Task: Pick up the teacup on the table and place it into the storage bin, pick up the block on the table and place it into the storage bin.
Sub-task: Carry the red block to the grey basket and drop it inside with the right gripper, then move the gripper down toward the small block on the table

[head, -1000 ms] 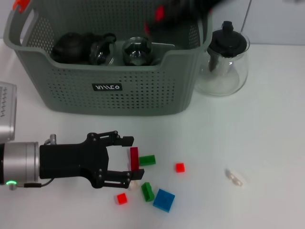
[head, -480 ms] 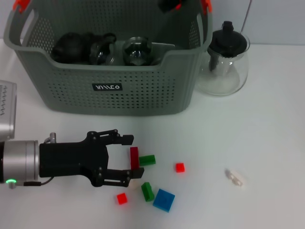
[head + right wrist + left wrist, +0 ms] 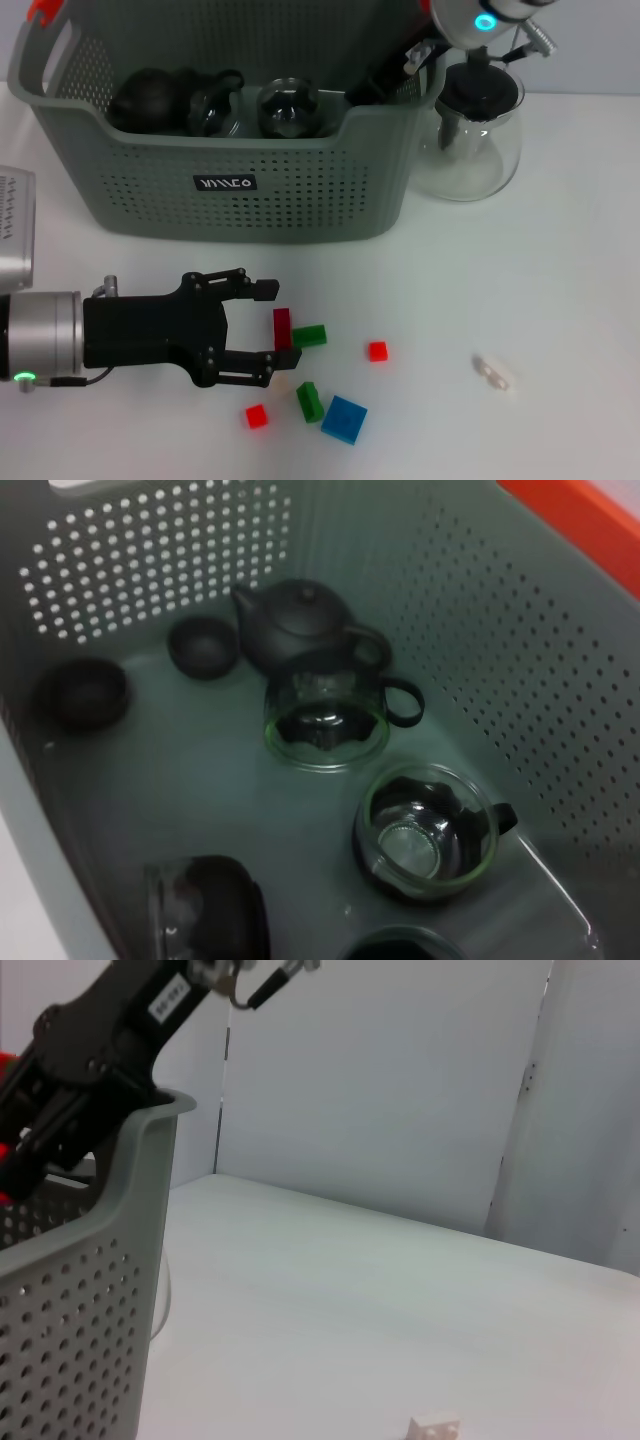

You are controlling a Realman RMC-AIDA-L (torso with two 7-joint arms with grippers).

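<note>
Storage bin (image 3: pixel 225 150) holds a dark teapot (image 3: pixel 300 620), two small dark cups (image 3: pixel 203 645), and at least three glass cups (image 3: pixel 325 715). Left gripper (image 3: pixel 274 335) hovers above the table, fingers spread wide and empty. Right arm (image 3: pixel 480 20) is above the bin's far corner; finger state cannot be told.

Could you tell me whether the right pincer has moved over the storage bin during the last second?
Yes. The right pincer has shifted toward the bin's corner nearest the glass teapot.
</note>
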